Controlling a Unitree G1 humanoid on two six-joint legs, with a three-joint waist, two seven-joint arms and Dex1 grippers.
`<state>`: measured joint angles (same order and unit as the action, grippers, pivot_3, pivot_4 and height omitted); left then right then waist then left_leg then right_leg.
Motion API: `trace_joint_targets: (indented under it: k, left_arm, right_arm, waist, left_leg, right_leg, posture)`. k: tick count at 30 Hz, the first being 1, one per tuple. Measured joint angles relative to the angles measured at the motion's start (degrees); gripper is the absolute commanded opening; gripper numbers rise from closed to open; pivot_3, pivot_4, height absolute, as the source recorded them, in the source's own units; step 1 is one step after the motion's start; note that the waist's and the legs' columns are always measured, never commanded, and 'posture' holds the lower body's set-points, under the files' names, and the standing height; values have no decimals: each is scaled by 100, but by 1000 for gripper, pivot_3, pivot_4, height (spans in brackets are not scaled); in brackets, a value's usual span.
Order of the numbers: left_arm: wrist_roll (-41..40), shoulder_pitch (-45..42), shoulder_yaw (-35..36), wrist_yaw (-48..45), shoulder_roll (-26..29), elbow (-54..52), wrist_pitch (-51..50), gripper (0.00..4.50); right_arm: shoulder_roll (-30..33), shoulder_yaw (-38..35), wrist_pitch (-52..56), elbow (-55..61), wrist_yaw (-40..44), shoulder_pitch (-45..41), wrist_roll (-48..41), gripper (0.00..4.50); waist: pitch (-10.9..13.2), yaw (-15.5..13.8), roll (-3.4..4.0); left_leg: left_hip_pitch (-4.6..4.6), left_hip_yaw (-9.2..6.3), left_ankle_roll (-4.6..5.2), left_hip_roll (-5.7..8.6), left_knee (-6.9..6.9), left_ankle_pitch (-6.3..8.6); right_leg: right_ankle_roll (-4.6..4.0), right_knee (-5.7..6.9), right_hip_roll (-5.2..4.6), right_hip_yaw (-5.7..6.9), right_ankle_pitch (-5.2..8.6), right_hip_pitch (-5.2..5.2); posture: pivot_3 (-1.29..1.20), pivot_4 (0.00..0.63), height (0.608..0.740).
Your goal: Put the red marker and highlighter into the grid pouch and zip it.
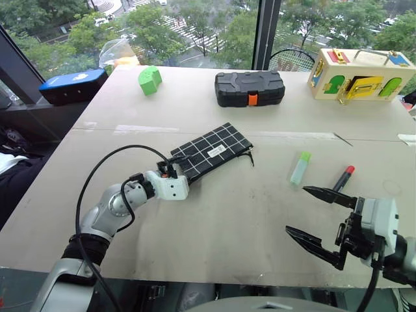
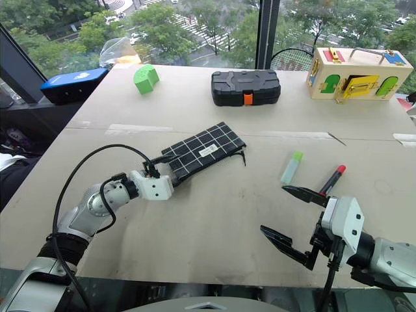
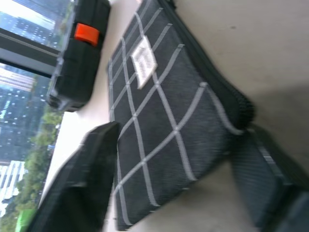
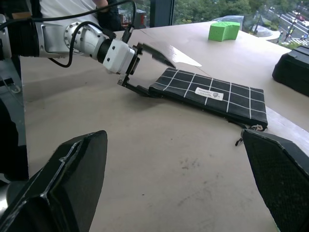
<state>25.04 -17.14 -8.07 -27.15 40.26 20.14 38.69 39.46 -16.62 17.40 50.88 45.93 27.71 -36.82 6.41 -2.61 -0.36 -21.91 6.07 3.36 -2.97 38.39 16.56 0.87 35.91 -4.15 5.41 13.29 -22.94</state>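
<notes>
near the middle of the surface point(image 1: 214, 227) lies the pouch point(image 1: 211, 151), flat, black with white lines. it looks soft and floppy, so it may bend or slide when pushed. the left hand point(image 4: 145, 67) sits at its near end, fingers apart, one above the cloth and one under the edge, not pinching yet. that end looks like a good place to hold it down. the zip runs along one long side, and its pull cord point(image 1: 251, 157) hangs off the far corner, small and thin, hard to grab.

off to the right lie the highlighter point(image 1: 300, 168) and the marker point(image 1: 344, 177), near each other but not touching. both look light, hard and smooth, so they could roll. grab each one across its middle. the right hand point(image 1: 315, 221) hangs wide apart, empty, just in front of the marker.
</notes>
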Motion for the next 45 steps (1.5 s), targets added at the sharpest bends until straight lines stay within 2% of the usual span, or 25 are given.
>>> trace_joint_targets:
  k: [7,10,16,21,27,32,33,37,42,43,44,45]
  left_arm:
    - [179,-107,-149,270,-441,-97,-548,3946]
    - [230,-165,-255,294,-626,-146,-830,3066]
    - [238,-341,-384,41,-625,-293,-1198,96]
    - [132,-360,-380,-155,-545,-320,-1215,39]
    - [-479,-146,-244,-542,-283,-519,-1194,39]
    - [-1322,445,-31,-1021,69,-1279,-1113,39]
    - [-1618,738,105,-1155,237,-1557,-1059,39]
    - [-2091,1197,361,-1386,481,-2005,-1042,39]
    - [-2228,1395,421,-1478,507,-2335,-1071,39]
    - [-2247,1434,431,-1493,507,-2397,-1087,0]
    - [-2247,1441,429,-1494,504,-2413,-1091,0]
    - [-2247,1483,434,-1494,504,-2452,-1117,0]
  right_arm:
    - [-49,65,-27,0,-19,70,109,4500]
    - [-65,92,-50,0,-21,103,173,4500]
    - [-160,113,-96,0,-61,178,295,4500]
    - [-180,340,93,3,-411,85,479,4500]
    - [-321,799,718,-4,-1186,-446,740,4500]
    - [-529,1642,2345,-474,-2241,-2189,961,4500]
    - [-865,1785,2770,-826,-2449,-2683,907,4500]
    - [-1489,2073,3545,-1559,-2871,-3555,854,4500]
    - [-2071,2108,4125,-2572,-3331,-4345,951,4500]
    - [-2152,2078,4224,-2740,-3388,-4430,968,4109]
    - [-2188,2066,4246,-2778,-3403,-4446,970,4000]
    - [-2272,2022,4276,-2888,-3407,-4486,959,3682]
  waist:
    - [0,-3,-2]
    - [0,-3,-3]
    - [-11,6,16]
    - [-18,38,25]
    - [-3,125,6]
    - [27,238,-37]
    - [30,233,-46]
    - [41,185,-38]
    - [47,176,-31]
    - [47,182,-31]
    - [47,185,-31]
    - [48,200,-30]
  left_leg:
    - [6,-2,0,1,2,0]
    - [6,-3,0,1,2,0]
    - [13,-5,1,0,2,0]
    - [15,-3,1,0,1,1]
    - [6,-3,-1,-10,-5,2]
    - [-7,0,-6,-18,-5,-1]
    - [-6,-2,-9,-19,-7,-1]
    - [-19,-5,-19,-19,-8,-7]
    - [-25,4,-18,-6,-4,-8]
    - [-25,5,-20,-5,-4,-10]
    - [-25,6,-22,-5,-4,-10]
    - [-23,8,-23,-5,-5,-11]
  right_leg:
    - [14,0,-1,-2,11,10]
    - [14,0,0,-2,10,17]
    - [12,0,0,-2,12,17]
    - [4,0,-1,-4,17,17]
    - [-7,-2,1,-7,10,9]
    - [-12,3,-9,-24,9,-15]
    - [-12,3,-9,-22,9,-18]
    - [-11,2,-11,-11,8,-19]
    - [-2,0,0,0,3,-19]
    - [6,0,0,0,-2,-19]
    - [7,-1,0,-1,-3,-20]
    - [9,0,3,-2,-3,-20]
  posture:
    - [0,150,740]
    - [0,150,740]
    - [0,150,740]
    - [0,150,740]
    - [0,150,740]
    - [0,150,740]
    - [0,150,740]
    - [0,150,740]
    - [0,150,740]
    - [0,150,740]
    - [0,150,740]
    - [0,150,740]
